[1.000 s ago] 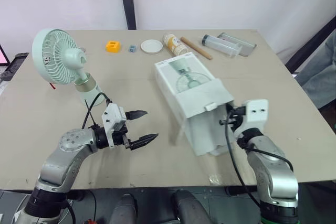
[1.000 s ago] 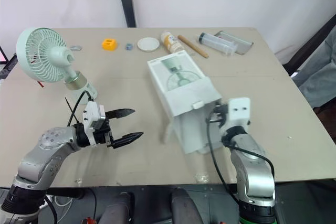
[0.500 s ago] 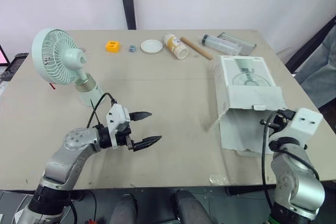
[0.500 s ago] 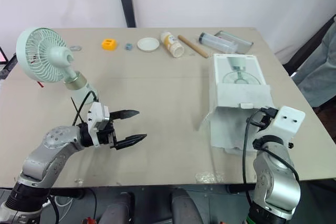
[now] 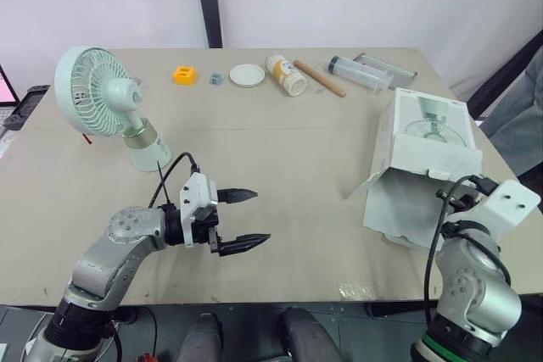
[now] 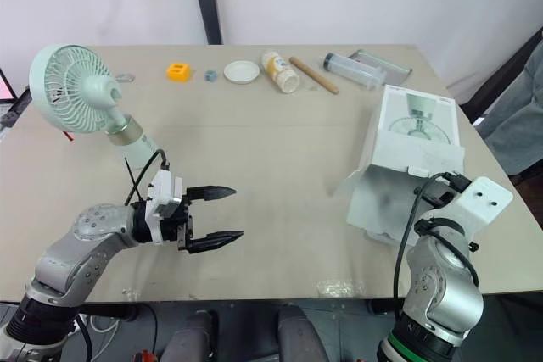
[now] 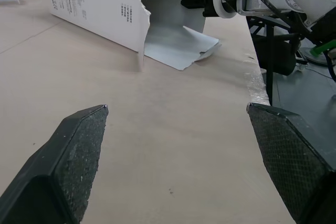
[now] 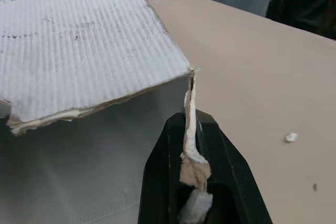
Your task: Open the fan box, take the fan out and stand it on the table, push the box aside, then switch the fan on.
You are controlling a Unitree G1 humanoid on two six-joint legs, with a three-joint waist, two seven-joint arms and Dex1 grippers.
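The pale green fan (image 5: 97, 93) stands upright on its base at the back left of the table. The white fan box (image 5: 422, 167) lies near the table's right edge, its torn open end facing the front and a flap hanging to the left. My right gripper (image 8: 190, 125) is shut on the cardboard edge of the box's open end (image 8: 94, 51). My left gripper (image 5: 260, 216) hovers open over bare table left of centre, in front of the fan, with nothing between its fingers (image 7: 79, 145). The left wrist view looks across the table at the box (image 7: 105, 3).
Along the back edge lie a yellow block (image 5: 182, 75), a white lid (image 5: 247, 75), a small bottle (image 5: 286, 75), a wooden stick (image 5: 318, 78), a clear tube (image 5: 361, 74) and a metal tray (image 5: 386, 68). A person's sleeve (image 5: 522, 116) is beyond the right table edge.
My right gripper has dragged the box from the table's middle to the right edge, turning it. My left gripper has drifted a little to the right, still open.
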